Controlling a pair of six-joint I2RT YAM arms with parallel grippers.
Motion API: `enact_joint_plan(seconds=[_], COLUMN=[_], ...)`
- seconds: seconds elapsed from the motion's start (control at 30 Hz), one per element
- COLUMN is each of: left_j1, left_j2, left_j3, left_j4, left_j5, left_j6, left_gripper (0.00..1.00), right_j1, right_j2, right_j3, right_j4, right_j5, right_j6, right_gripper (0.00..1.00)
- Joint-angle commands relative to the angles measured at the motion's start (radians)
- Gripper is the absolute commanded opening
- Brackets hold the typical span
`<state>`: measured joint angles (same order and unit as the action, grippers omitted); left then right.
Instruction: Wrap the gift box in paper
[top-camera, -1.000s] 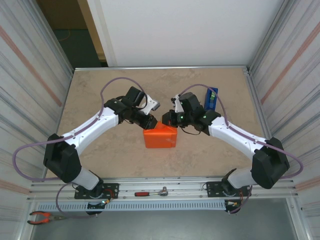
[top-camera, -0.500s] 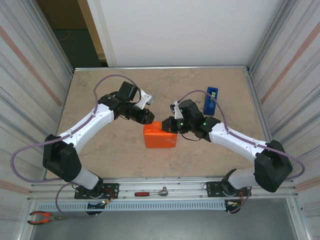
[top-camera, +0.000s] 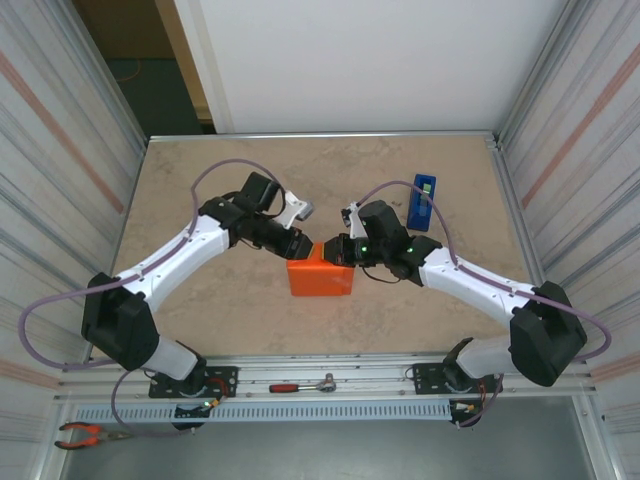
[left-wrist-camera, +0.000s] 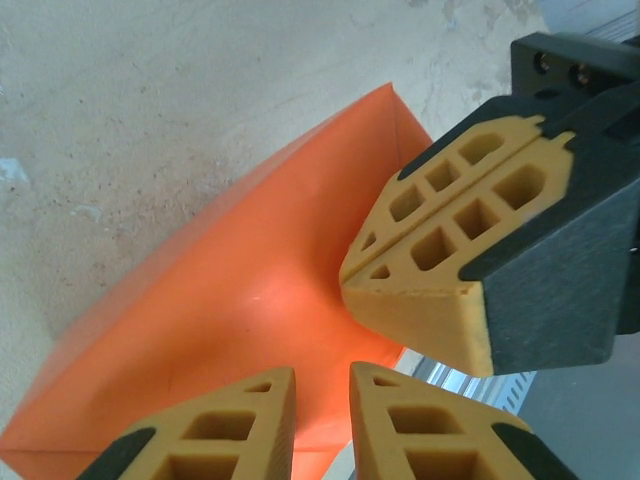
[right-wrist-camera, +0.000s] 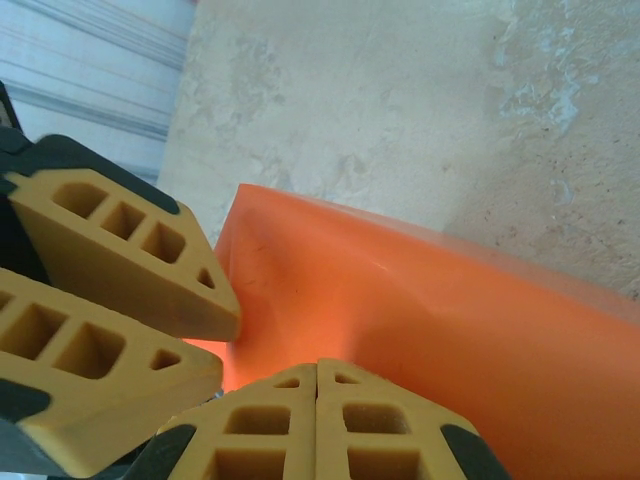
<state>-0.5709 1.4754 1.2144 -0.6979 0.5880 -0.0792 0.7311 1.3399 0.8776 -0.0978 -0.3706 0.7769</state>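
The folded paper hides whatever it encloses, and the left fingers cover its far corner.

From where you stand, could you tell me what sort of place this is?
Probably a robotics lab work cell: corrugated metal walls enclose a stone-patterned table, with a ratchet and pliers lying by the aluminium frame.
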Motion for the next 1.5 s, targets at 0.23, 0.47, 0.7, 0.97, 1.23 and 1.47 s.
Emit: enact_joint_plan(seconds=[0.23, 0.47, 0.7, 0.97, 1.23, 1.47], left_j1=[-0.033, -0.063, -0.083, -0.09, -0.089, -0.09], left_j2=[-0.032, -0.035, -0.039, -0.041, -0.026, -0.015], left_j3=[-0.049, -0.073, -0.093, -0.101, -0.108, -0.114], left_j4=[0.007, -0.006, -0.008, -0.011, -0.006, -0.005], left_j5=[-0.012, -0.095, -0.144, -0.161, -0.153, -0.149], left_j6=[0.026, 0.058, 0.077, 0.087, 0.089, 0.088], left_gripper=[0.2, 0.16, 0.15, 0.15, 0.15, 0.14], right_j1=[0.003, -0.105, -0.385, -0.833, -1.001, -1.005], right_j2=[-0.004, -0.056, -0.156, -0.171, 0.041, 0.241], right_j3=[-0.035, 0.067, 0.103, -0.012, 0.017, 0.095], right_j4=[-0.082, -0.114, -0.177, -0.128, -0.073, -0.011], right_j5=[0.018, -0.043, -0.088, -0.17, -0.226, -0.304], right_j6=[0.013, 0.006, 0.001, 0.038, 0.001, -0.034], right_gripper=[0.0, 0.0, 0.0, 0.4, 0.63, 0.57])
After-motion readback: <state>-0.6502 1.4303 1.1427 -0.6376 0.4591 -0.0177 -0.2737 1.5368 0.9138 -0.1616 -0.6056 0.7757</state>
